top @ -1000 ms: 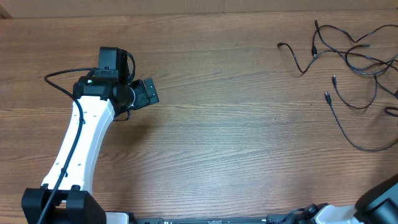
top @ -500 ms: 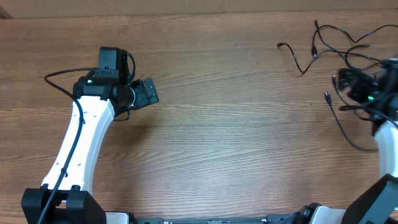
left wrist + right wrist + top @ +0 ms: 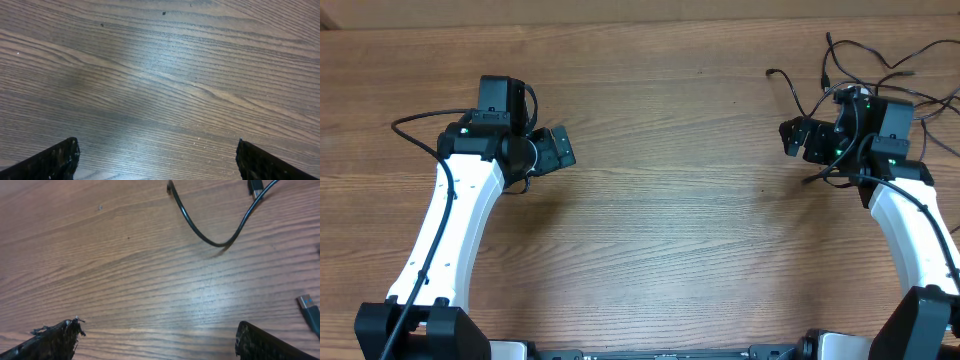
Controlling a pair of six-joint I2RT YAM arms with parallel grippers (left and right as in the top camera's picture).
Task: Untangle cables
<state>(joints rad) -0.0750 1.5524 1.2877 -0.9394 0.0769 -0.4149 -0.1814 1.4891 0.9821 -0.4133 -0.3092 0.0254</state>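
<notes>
The cables (image 3: 792, 91) are several thin black cords with small plug ends, spread in a loose tangle at the far right of the wooden table. My right gripper (image 3: 790, 136) hovers at the left edge of the tangle, partly covering it. It is open and empty. In the right wrist view its jaws (image 3: 157, 345) stand wide apart over bare wood. One cable loop (image 3: 210, 241) lies ahead of them and a plug end (image 3: 309, 306) lies at the right. My left gripper (image 3: 560, 148) is far to the left, open and empty (image 3: 157, 165), over bare wood.
The thick black wire (image 3: 415, 125) of the left arm loops out to its left. The table's far edge (image 3: 620, 24) runs along the top of the overhead view. The arm bases stand at the front edge.
My right arm has come in from the right edge and moved left over the cables; its gripper now sits at the tangle's left side. The left arm has not moved.
</notes>
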